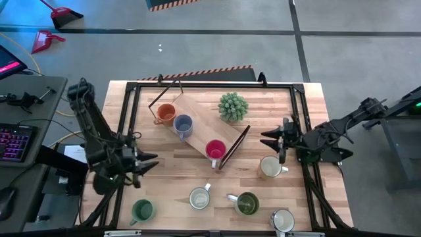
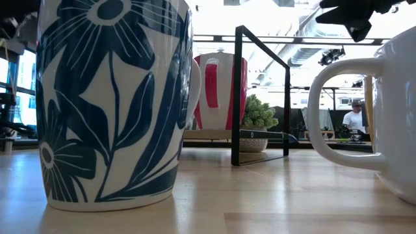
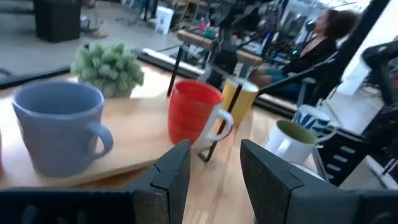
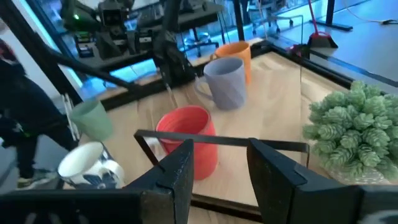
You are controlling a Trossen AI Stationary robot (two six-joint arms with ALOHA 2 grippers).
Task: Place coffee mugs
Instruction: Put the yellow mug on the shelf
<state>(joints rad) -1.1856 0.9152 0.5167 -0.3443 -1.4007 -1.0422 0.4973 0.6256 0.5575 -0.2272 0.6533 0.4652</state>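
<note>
Three coffee mugs stand on a slanted wooden board (image 1: 197, 118): orange (image 1: 165, 114), blue-grey (image 1: 183, 126) and red-pink (image 1: 215, 150). On the bare table stand a cream mug (image 1: 270, 167), a white blue-flowered mug (image 1: 199, 197), a dark olive mug (image 1: 247, 203), a green mug (image 1: 142, 210) and a white mug (image 1: 283, 220). My left gripper (image 1: 152, 164) hovers open over the table's left side, pointing toward the red-pink mug (image 3: 193, 115). My right gripper (image 1: 268, 137) hovers open at the right, above the cream mug, facing the red-pink mug (image 4: 186, 140).
A spiky potted plant (image 1: 233, 106) sits at the board's far right corner. Black wire frames (image 1: 235, 143) stand up at the board's ends. A black rail frame (image 1: 125, 118) borders the table. People show beyond the table (image 3: 323, 37) (image 4: 15, 112).
</note>
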